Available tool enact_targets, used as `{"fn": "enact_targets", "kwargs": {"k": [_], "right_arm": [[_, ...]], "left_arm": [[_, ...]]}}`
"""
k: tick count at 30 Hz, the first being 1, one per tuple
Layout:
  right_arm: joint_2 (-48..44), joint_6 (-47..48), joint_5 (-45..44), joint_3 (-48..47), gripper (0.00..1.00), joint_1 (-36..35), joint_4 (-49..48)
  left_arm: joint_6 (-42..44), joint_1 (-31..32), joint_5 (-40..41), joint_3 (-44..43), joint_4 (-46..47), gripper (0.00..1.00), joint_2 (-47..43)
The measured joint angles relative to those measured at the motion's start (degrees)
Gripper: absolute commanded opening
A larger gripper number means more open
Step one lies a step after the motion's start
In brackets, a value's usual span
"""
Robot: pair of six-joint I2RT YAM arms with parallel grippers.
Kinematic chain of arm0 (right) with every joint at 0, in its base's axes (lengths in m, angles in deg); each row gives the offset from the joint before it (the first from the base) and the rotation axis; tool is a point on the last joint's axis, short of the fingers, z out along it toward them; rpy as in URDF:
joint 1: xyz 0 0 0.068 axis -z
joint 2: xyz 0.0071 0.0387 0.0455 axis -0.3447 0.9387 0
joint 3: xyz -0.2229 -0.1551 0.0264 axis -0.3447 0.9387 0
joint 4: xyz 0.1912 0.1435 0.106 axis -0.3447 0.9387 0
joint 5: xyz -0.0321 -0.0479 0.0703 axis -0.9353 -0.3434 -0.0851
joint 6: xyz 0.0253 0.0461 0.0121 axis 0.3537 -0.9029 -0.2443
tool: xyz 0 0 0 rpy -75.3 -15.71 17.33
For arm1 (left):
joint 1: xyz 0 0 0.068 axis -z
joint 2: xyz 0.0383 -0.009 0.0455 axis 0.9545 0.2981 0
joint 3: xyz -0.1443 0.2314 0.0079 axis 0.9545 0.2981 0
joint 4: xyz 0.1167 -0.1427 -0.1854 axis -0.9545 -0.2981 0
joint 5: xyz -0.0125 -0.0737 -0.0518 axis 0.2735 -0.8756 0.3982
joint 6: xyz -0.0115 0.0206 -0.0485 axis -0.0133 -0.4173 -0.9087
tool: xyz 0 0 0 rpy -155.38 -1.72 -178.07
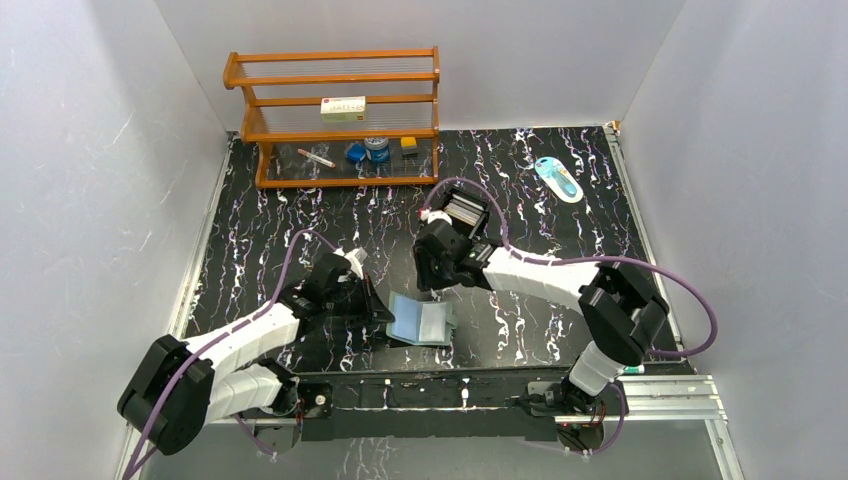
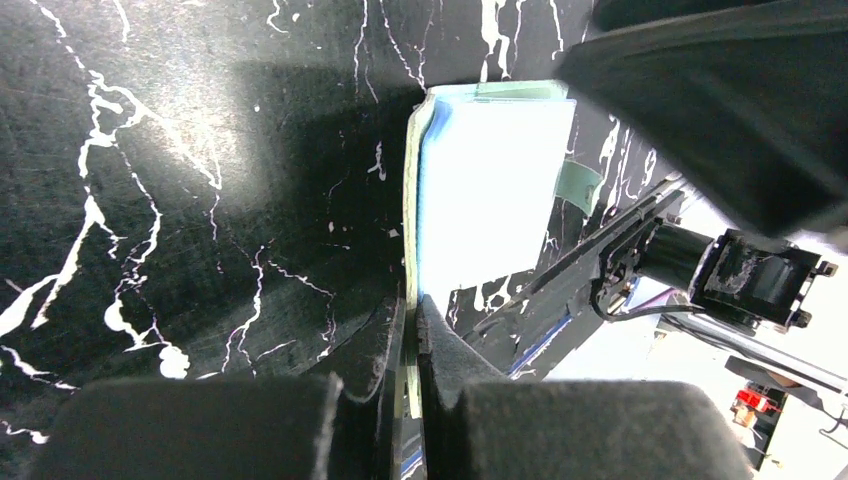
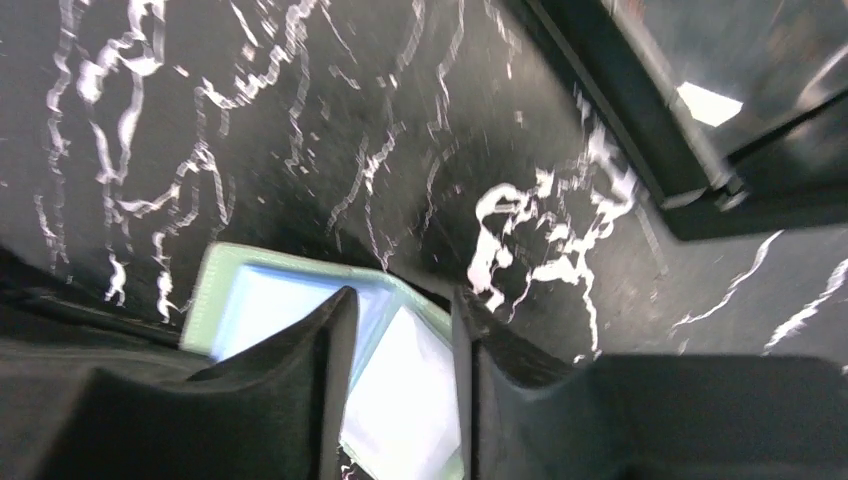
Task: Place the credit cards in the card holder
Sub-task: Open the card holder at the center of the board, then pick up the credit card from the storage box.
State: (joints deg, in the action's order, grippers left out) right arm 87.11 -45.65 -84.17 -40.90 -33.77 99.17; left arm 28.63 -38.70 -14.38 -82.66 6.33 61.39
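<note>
Teal card holder (image 1: 422, 322) lies open on the marbled table (image 1: 300, 220) between the arms | progress: early, no card seen in its pockets; pale cards seem to sit in the black box (image 1: 466, 209) | left gripper (image 2: 412, 312): clamped on the holder's edge | right gripper (image 3: 402, 305): jaws apart, empty, just above the holder

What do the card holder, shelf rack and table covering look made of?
The card holder looks like soft leather or faux leather, matte teal, lying bent open. The shelf rack: glossy varnished wood, seemingly wire shelves. The table covering: black marble-patterned mat or film, slight sheen.
</note>
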Motion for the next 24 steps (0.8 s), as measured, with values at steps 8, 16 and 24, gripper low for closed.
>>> {"fn": "enact_targets", "kwargs": {"k": [8,16,24], "right_arm": [[-2.9,12.6,-4.3,-9.1,0.62,4.2,2.9],[-2.2,32.4,-3.3,-13.6,0.60,12.5,3.0],[3.6,44.9,-0.5,-17.0,0.68,17.1,2.0]], "left_arm": [[0.0,0.0,0.7,-1.2,-2.6,0.00,0.0],[-0.2,0.0,0.7,-1.2,-4.2,0.00,-2.2],[-0.5,0.0,0.7,-1.2,-5.2,0.00,-3.4]]}}
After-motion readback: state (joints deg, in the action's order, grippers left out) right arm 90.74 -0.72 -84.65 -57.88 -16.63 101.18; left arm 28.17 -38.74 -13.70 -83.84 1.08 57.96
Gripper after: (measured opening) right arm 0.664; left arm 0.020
